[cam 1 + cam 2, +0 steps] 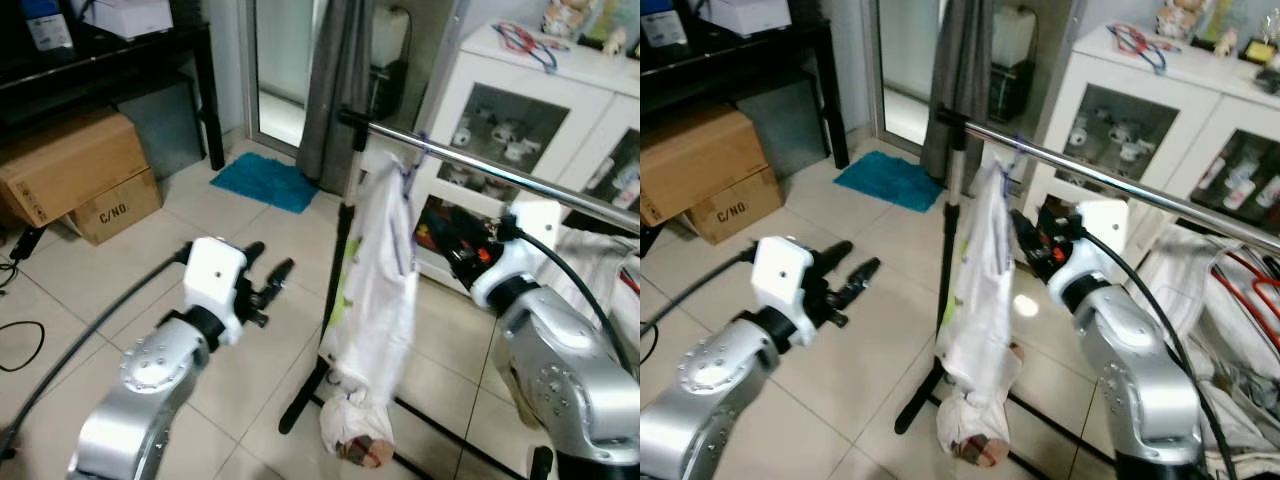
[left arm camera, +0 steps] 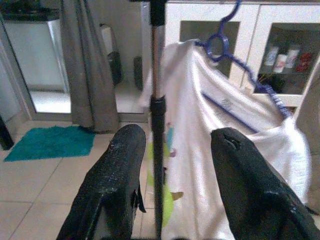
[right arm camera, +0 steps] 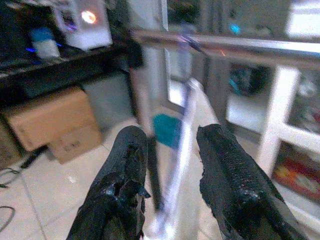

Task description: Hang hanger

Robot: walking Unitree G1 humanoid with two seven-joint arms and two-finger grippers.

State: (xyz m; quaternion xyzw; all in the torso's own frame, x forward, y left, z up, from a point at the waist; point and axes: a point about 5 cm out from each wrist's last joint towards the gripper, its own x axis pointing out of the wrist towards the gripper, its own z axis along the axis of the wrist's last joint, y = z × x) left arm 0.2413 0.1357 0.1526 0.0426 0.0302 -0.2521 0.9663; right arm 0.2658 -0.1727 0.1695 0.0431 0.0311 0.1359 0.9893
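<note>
hovering left of the rack's end post, left gripper gaping wide, empty. hanging already on the rail near that end, purple hanger carrying white garment. sitting nearer, just right of it, right gripper parted, holding nothing.

The one marking that can be read is "C/NO." in black letters on the side of the lower cardboard box, which stands on the floor well away from the left gripper, beyond it on the robot's left. The print on the white garment past that gripper's fingers is too small to read.
</note>
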